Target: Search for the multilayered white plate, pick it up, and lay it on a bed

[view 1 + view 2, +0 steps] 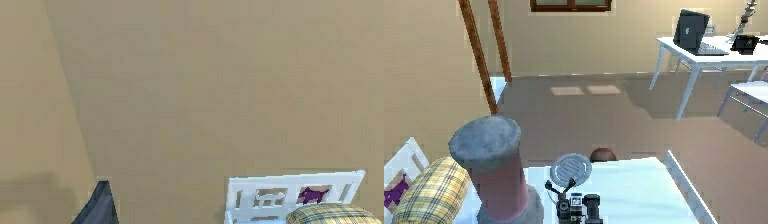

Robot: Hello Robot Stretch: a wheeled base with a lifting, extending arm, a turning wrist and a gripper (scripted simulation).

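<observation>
Gripper (572, 192): low over the white bed (634, 190); cannot tell whether it grasps anything.
Plate (570, 168): round, pale grey-white, at the gripper's finger end, above the sheet.
Arm side view: a grey-topped pink cylinder (492, 165) just left of the gripper. A white desk (719, 55) with a laptop (692, 30) stands far beyond, to its right.
Forward view: bare tan wall (200, 90), white headboard (290, 190), plaid pillow (325, 214).

Hand (568, 198) apparently low, barely extended
</observation>
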